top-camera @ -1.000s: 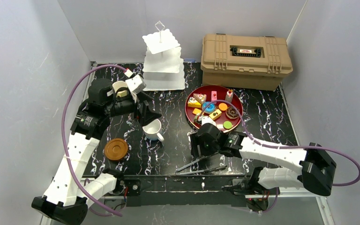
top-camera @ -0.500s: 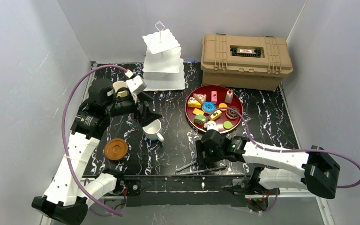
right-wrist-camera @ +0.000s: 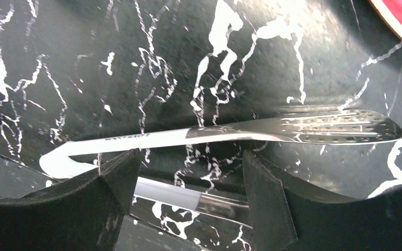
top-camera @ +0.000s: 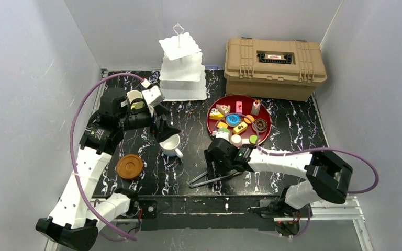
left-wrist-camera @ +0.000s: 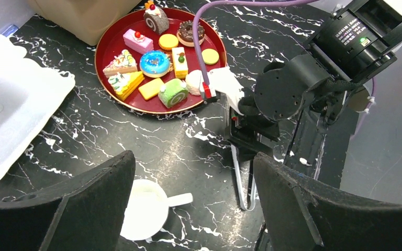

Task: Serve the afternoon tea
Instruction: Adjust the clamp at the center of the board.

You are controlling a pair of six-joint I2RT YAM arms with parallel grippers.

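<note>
Stand [top-camera: 182, 70]: white, three scalloped tiers, upright at the back of the worktop, left of centre.

Pastries [left-wrist-camera: 179, 60]: small, mixed colours, all I can see sit on the round red tray [left-wrist-camera: 107, 47], right of the stand. Among them are a blue-iced donut [left-wrist-camera: 154, 61], chocolate donut [left-wrist-camera: 191, 32], pink slice with a cherry [left-wrist-camera: 137, 41], green roll [left-wrist-camera: 172, 93] and two macarons.

White mug [top-camera: 170, 146]: upright mid-worktop, handle pointing near-right, below the gap of my left fingers [left-wrist-camera: 73, 209].

Pale mug [top-camera: 133, 97]: upright left of the stand, partly hidden behind my left arm [top-camera: 97, 138].

Coaster [top-camera: 129, 166]: round, brown, flat, near-left of the white mug, apart from it. Can't tell if it's a stack.
</note>
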